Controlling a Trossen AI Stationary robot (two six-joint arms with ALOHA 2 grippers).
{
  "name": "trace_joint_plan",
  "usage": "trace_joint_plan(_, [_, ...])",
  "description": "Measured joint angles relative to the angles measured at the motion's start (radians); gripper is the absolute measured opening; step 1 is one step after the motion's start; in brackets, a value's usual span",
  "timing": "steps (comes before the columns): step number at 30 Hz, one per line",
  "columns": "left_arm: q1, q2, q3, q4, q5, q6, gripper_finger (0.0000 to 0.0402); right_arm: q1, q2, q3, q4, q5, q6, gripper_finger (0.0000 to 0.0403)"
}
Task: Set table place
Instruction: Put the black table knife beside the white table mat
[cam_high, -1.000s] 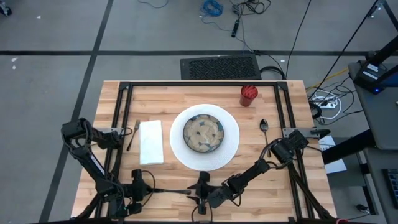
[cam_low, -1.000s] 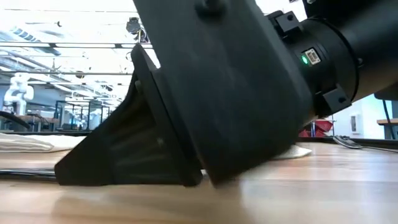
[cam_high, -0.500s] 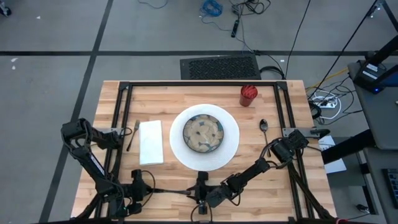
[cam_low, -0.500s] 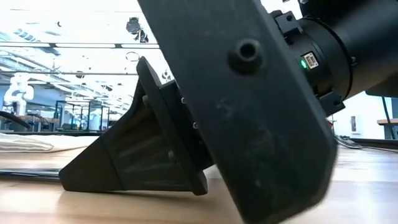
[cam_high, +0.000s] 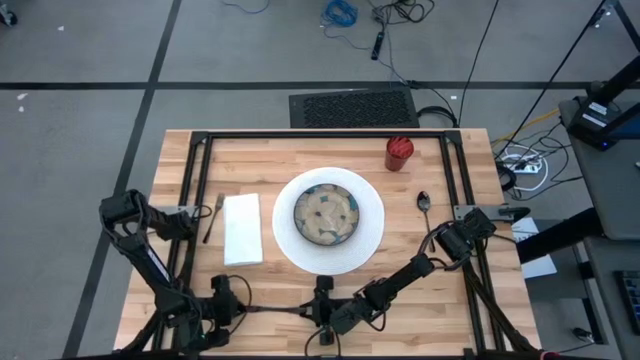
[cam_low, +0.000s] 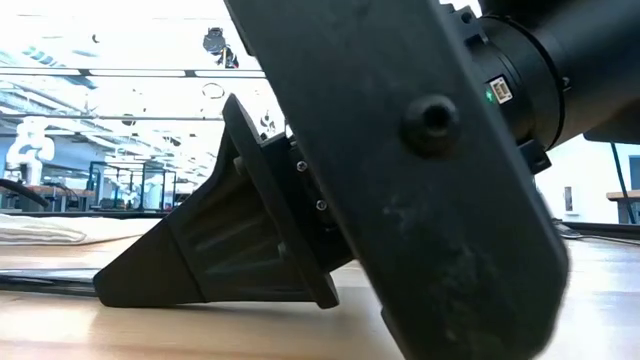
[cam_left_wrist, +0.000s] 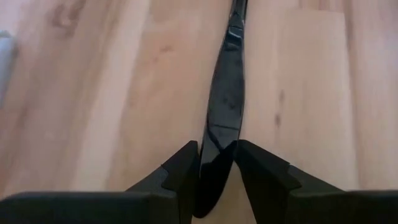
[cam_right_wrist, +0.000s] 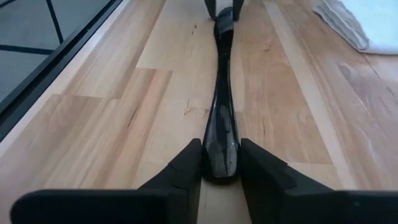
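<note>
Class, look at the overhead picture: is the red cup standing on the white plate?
No: the red cup stands on the bare table, apart from the white plate.

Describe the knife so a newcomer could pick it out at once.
Start at the white plate in the middle of the table, then drop to the near edge. The knife lies flat there, between the left end effector and right end effector, each at one end. It is long, dark and glossy.
</note>
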Motion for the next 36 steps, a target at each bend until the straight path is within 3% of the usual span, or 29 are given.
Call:
trace_joint_plan(10, [0.085,-0.158,0.020,0.027,0.026,0.028,0.0102,0.000,-0.002,0.001,-0.010,-0.003,-0.068,0.0072])
trace_joint_plan(13, [0.131,-0.158,0.020,0.027,0.086,0.067,0.0102,-0.002,-0.002,0.001,-0.010,-0.005,-0.083,0.0071])
trace_joint_plan(20, [0.234,-0.123,0.020,0.181,0.149,0.211,0.0102,-0.002,-0.002,0.001,-0.012,-0.004,-0.138,0.0071])
trace_joint_plan(26, [0.303,-0.018,0.022,0.258,0.220,0.268,0.0102,-0.002,-0.002,0.002,-0.011,0.000,-0.161,0.0070])
trace_joint_plan(36, [0.299,0.096,0.024,0.396,0.206,0.349,0.0103,-0.002,-0.002,0.002,-0.011,0.001,-0.163,0.0070])
